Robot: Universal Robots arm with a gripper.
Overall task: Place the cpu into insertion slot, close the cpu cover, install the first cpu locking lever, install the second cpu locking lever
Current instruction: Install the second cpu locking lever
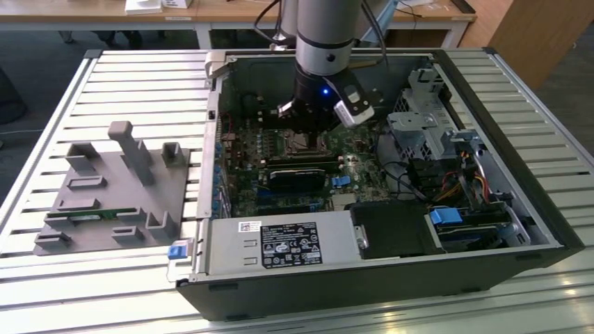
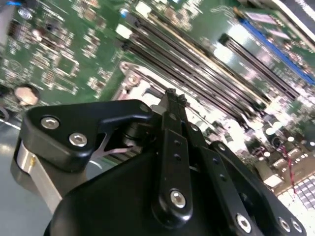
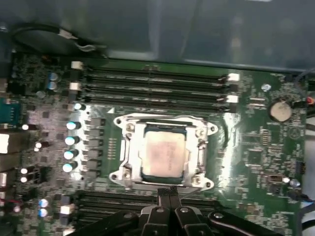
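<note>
The cpu (image 3: 165, 152), a square chip with a dull silvery top, lies flat in the socket in the first wrist view. The cpu cover (image 3: 129, 147), a silvery frame, lies down around it, with the chip showing through its opening. My gripper (image 3: 167, 189) is shut with nothing between its fingertips, which hang just off the socket's edge. In the second wrist view the gripper (image 2: 171, 94) points at the socket's metal frame (image 2: 135, 83). In the exterior view the gripper (image 1: 299, 132) hangs inside the open computer case above the motherboard. I cannot tell how the locking levers stand.
Long memory slots (image 3: 157, 81) run beside the socket, with a coin battery (image 3: 280, 110) and a row of capacitors (image 3: 71, 140) nearby. The case holds a black card (image 1: 302, 177), a power supply (image 1: 278, 243) and a drive cage (image 1: 422, 132). A grey fixture (image 1: 116, 188) stands on the slatted table.
</note>
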